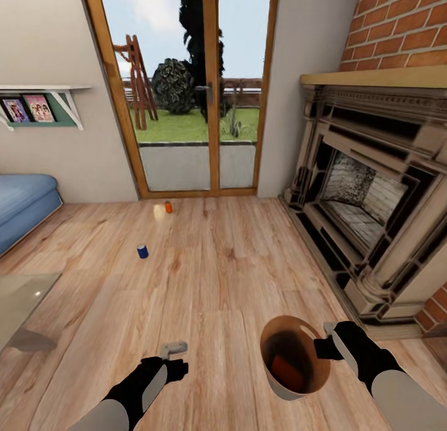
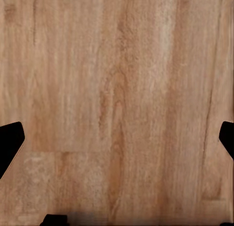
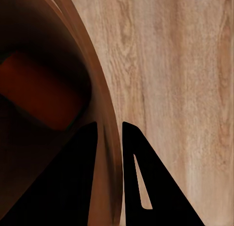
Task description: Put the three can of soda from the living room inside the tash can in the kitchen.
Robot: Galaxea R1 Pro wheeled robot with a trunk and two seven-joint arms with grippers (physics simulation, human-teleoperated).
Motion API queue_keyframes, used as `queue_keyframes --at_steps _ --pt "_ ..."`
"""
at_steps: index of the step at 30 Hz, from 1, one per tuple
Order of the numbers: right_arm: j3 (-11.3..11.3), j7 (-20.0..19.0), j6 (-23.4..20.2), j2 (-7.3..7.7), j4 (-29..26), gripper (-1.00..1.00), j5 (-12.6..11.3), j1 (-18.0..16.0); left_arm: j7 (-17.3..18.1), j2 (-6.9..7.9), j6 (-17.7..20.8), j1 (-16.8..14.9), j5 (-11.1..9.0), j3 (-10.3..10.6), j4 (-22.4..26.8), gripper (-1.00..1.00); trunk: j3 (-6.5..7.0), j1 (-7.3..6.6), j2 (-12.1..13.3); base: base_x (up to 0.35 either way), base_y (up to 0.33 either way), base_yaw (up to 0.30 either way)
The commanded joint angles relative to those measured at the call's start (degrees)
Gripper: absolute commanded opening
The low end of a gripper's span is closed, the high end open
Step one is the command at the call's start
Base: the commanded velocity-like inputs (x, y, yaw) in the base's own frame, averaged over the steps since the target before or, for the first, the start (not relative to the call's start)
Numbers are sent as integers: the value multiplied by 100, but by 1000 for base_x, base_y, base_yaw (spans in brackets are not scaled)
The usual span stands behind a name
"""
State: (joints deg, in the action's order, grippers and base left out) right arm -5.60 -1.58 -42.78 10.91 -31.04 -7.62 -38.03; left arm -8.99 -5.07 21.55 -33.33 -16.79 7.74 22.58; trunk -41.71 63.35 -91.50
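Right claw (image 1: 327, 344) pinches the bin (image 1: 294, 356) rim, orange can (image 1: 287, 370) inside. Left claw (image 2: 117, 138) wide, empty. Blue can (image 1: 143, 251) and orange can (image 1: 168, 207) far ahead: light, stiff, slippery; grip mid-body.

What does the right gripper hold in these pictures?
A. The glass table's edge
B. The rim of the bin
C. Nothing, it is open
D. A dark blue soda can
B. In the right wrist view the right gripper has one finger inside and one outside the bin's wall, closed on its rim.
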Motion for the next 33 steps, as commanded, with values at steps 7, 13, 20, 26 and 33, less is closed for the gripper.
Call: queue_keyframes --at_steps 7,13,20,26,33 --pt "-7 -27 -96 -5 -7 -100 -73 -3 74 7 -44 4 -3 -40 81 100 1 0 0 297 0 0" --pt "-28 -27 -113 -33 -15 -100 -70 -3 504 26 -57 3 -7 -69 117 100 1 0 0 278 0 0" --pt "-49 -27 -123 -53 -119 -100 -72 -3 731 32 -74 9 -9 -71 122 100 1 0 0 272 0 0" --pt "-76 -27 -125 -62 -142 -100 -73 -3 784 35 -80 10 -9 -77 123 100 5 0 0 268 0 0" --pt "-91 -27 -125 -109 -152 -100 -73 -3 804 34 -81 11 -9 -79 123 100 20 0 0 218 3 0"
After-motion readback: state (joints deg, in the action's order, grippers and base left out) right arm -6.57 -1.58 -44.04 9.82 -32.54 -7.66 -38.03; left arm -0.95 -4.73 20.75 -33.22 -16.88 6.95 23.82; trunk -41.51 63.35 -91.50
